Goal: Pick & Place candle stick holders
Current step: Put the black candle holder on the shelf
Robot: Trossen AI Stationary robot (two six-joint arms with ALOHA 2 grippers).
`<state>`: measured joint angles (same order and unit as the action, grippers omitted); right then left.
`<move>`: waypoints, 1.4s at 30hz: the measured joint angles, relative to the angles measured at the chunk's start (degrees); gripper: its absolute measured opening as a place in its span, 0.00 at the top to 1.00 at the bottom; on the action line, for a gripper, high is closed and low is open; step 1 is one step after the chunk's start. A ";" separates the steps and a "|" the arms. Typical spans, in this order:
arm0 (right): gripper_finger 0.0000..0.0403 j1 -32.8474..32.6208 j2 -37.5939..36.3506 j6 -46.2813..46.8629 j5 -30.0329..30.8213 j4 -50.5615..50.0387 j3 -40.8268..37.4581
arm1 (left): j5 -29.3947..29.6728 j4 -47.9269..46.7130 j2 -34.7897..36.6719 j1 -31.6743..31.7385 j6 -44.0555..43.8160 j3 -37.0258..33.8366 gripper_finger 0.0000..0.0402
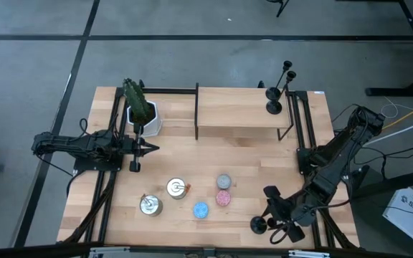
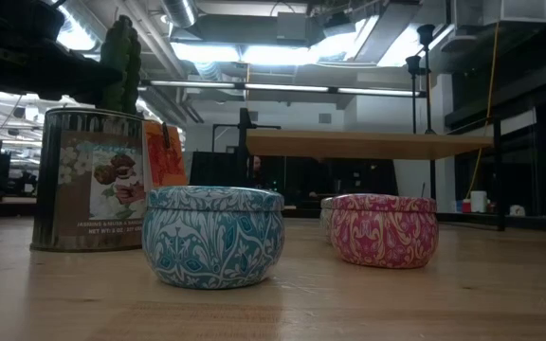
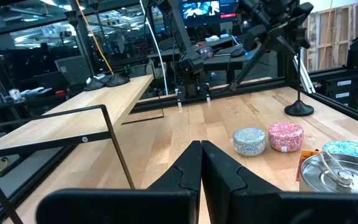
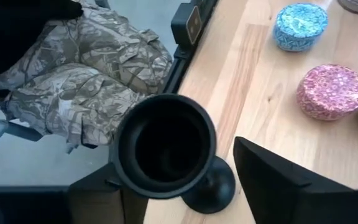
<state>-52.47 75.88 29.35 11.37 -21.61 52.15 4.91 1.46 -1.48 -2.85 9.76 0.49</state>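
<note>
One black candle stick holder point(image 1: 258, 224) stands on its round base at the table's near right. It also shows in the left wrist view point(image 3: 300, 109). My right gripper point(image 1: 272, 212) is open above it. In the right wrist view its fingers stand on either side of the holder's cup point(image 4: 165, 144), with the base point(image 4: 211, 185) below on the wood. Two more black holders point(image 1: 273, 100) stand on the wooden shelf's far right end. My left gripper point(image 1: 149, 148) is shut and empty at the table's left, by the plant pot. My right gripper comes at the holder from above with its fingers spread. One finger point(image 4: 98, 193) lies close beside the stem under the cup, and the cup hides that spot, so I cannot tell whether it touches. The other finger point(image 4: 284, 186) stands apart.
Two silver tins point(image 1: 150, 205) point(image 1: 177, 188) and small grey point(image 1: 224, 180), pink point(image 1: 224, 197) and blue point(image 1: 201, 209) candles sit at the near middle. A potted cactus point(image 1: 140, 111) stands far left. The raised shelf point(image 1: 239, 107) stands at the back, from the middle to the right. A person's camouflage-clad legs point(image 4: 92, 74) are beyond the near edge.
</note>
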 joint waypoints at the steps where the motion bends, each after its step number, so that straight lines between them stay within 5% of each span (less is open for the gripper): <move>1: 0.48 0.09 0.00 0.04 -0.01 0.00 0.01 | -0.01 0.00 0.00 0.00 0.00 0.00 0.99; 15: 0.87 0.35 0.28 -1.80 0.32 1.22 0.01 | 0.00 0.02 -0.01 0.00 0.00 -0.02 0.99; 22: 0.89 0.41 0.28 -2.58 5.15 1.05 0.01 | 0.00 -0.01 -0.02 0.00 0.00 0.00 0.99; 29: 0.90 1.37 0.28 -2.85 17.58 -0.65 0.00 | 0.00 -0.01 0.01 0.02 0.00 0.00 0.99; 35: 0.90 5.56 0.28 -3.03 28.28 -0.12 0.01 | -0.02 0.01 0.00 0.02 0.00 -0.02 0.99; 42: 0.90 13.96 0.28 -3.98 30.58 1.92 0.01 | 0.00 -0.01 0.01 0.02 0.00 -0.02 0.99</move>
<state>-38.51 76.16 25.37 41.94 -19.69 52.16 4.91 1.45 -1.48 -2.83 9.76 0.47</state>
